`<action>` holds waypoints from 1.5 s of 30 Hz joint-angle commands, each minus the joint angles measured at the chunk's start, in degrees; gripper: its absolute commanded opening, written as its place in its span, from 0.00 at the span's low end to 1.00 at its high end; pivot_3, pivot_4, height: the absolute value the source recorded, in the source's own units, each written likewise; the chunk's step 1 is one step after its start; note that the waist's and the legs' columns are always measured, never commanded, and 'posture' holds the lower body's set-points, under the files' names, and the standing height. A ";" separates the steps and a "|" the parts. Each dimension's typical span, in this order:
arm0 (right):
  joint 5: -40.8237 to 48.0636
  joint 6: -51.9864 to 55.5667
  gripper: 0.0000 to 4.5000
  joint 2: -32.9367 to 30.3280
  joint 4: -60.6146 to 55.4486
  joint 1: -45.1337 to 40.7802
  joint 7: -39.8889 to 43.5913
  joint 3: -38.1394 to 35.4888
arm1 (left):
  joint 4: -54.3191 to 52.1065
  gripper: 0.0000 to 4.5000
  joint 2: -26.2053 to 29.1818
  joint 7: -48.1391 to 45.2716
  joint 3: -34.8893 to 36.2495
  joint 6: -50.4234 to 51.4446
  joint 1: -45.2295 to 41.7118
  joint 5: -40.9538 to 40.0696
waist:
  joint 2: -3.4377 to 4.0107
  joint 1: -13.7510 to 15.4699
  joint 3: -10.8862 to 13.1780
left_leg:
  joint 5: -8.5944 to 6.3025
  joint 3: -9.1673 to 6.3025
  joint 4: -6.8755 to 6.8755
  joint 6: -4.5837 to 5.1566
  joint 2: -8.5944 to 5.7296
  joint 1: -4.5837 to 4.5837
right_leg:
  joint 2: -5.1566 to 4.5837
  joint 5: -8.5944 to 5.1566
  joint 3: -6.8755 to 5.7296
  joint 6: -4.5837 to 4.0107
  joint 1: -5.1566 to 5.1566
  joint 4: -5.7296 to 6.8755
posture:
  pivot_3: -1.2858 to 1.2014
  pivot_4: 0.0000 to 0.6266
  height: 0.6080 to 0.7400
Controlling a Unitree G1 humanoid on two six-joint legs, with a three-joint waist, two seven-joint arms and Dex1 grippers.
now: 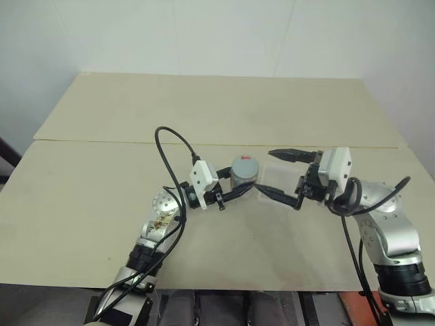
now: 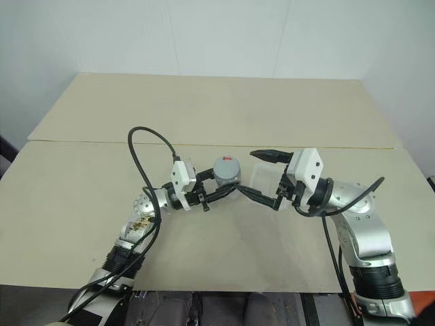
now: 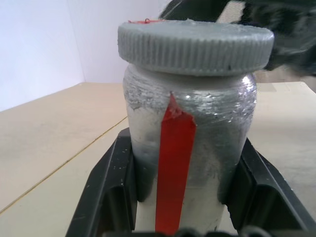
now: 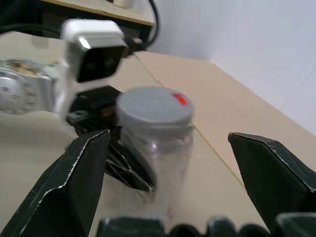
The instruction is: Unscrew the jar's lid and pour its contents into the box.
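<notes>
My left gripper point(image 1: 243, 183) is shut on the silver-grey jar point(image 1: 242, 178) and holds it upright well above the table, its fingers point(image 3: 106, 192) clamping the body on both sides of the red stripe. The grey lid point(image 1: 245, 165) with its small red mark sits on top of the jar point(image 3: 207, 133). My right gripper point(image 1: 267, 172) is open, level with the lid and just right of it, touching nothing. The clear plastic box point(image 1: 282, 175) lies on the table under the right gripper's fingers. The contents are hidden inside the jar.
The tan table point(image 1: 204, 115) has a seam point(image 1: 102, 141) running across it behind the arms. A black cable point(image 1: 170, 146) loops up from the left wrist. White walls stand behind the table's far edge.
</notes>
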 commanded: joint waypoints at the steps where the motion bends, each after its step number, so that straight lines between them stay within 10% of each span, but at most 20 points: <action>1: 1.65 0.89 0.99 0.38 -3.91 -1.26 -0.52 0.20 | -1.04 0.43 -0.32 -0.14 0.02 -1.68 -0.35 0.15 | 0.00 0.01 0.00 | 0.00 0.00 0.00 0.00 0.00 0.01 | 0.00 0.00 0.00 0.00 0.00 -0.02 | 0.52 0.24 1.00; 17: -5.24 2.17 0.99 7.71 4.14 -11.78 -4.85 7.30 | -1.53 0.43 -0.76 0.49 -0.21 -1.79 -0.25 0.83 | 0.00 0.09 0.00 | 0.05 0.00 0.01 -0.09 -0.02 -0.02 | 0.01 0.00 -0.02 0.00 0.00 0.05 | 0.52 0.24 1.00; 45: -0.23 1.19 0.99 -1.78 3.39 -1.68 -0.93 -3.55 | -0.26 0.43 -0.31 -0.90 -0.18 -2.95 0.00 1.30 | 0.00 0.08 0.00 | 0.00 0.00 0.01 0.00 -0.01 -0.01 | 0.01 0.00 -0.01 0.00 0.04 0.02 | 0.52 0.24 1.00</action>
